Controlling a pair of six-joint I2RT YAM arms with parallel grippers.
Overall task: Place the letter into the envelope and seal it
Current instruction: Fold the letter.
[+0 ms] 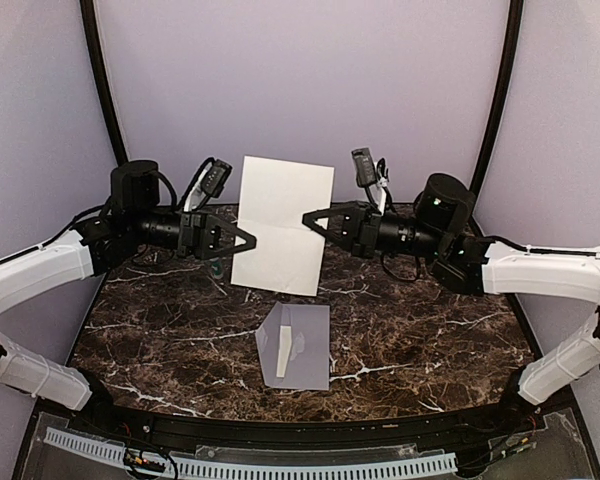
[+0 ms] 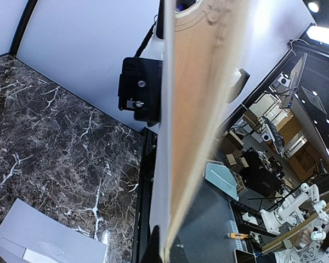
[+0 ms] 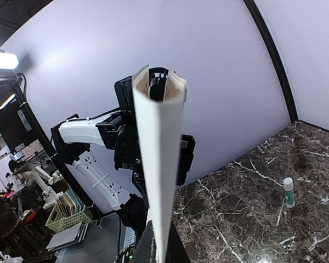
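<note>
top external view: up behind the envelope, which lies flat on the bench, the left claw is pinched tight on the left edge of the upright letter; the right claw, also above the envelope, is opening at that sheet's right side.

The letter stands at frame centre, between the left tool and right tool. The envelope lies below it on the desk.

Dark marble-patterned bench, white veins throughout. Small white tube stands upright on it. Pale lavender backdrop behind.
</note>
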